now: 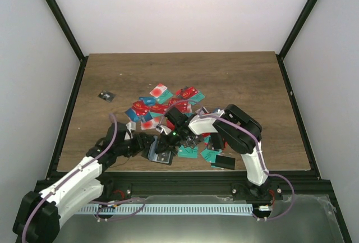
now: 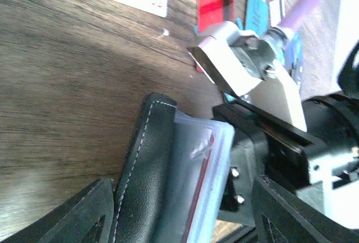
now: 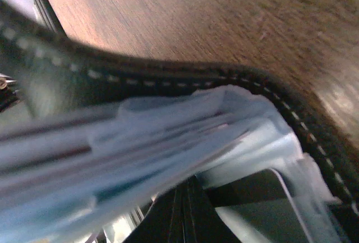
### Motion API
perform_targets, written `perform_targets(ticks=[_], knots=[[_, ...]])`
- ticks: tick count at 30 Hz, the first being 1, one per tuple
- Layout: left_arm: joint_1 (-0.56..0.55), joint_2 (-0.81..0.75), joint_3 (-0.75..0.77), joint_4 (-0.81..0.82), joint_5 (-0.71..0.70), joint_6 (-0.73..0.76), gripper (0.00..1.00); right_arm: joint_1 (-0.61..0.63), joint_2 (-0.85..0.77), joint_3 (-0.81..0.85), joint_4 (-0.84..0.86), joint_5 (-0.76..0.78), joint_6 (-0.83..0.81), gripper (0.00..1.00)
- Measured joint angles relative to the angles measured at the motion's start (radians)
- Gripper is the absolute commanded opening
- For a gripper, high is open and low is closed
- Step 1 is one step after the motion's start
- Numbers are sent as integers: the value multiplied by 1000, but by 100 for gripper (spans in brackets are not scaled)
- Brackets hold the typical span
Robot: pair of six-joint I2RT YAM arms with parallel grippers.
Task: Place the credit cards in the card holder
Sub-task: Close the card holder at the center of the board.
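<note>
Low, right claw (image 1: 168, 141) at card holder (image 2: 147, 164)

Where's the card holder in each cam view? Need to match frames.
Top external: card holder sits low, left of centre, near the front edge.
Left wrist: card holder at bottom centre, black stitched cover upright, clear pockets to its right.
Right wrist: card holder fills most of the frame, stitched edge arcing across, pockets below.
Shared landmark: the wood table under it in every view.
</note>
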State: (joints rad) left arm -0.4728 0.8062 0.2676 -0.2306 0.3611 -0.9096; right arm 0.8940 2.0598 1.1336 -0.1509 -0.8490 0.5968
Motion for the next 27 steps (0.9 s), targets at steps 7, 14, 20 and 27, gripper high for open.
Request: perform_targets(ticks=[7, 14, 20, 27], knots=[[-16, -19, 5, -2, 56, -6, 66, -2, 3, 3, -1, -9, 3, 1], [-59, 30, 5, 13, 76, -29, 59, -7, 2, 4, -2, -3, 3, 1], [-114, 83, 46, 4, 50, -35, 49, -14, -13, 4, -19, 17, 3, 1], [-212, 189, 156, -42, -37, -25, 45, -43, -57, 4, -51, 59, -5, 1]])
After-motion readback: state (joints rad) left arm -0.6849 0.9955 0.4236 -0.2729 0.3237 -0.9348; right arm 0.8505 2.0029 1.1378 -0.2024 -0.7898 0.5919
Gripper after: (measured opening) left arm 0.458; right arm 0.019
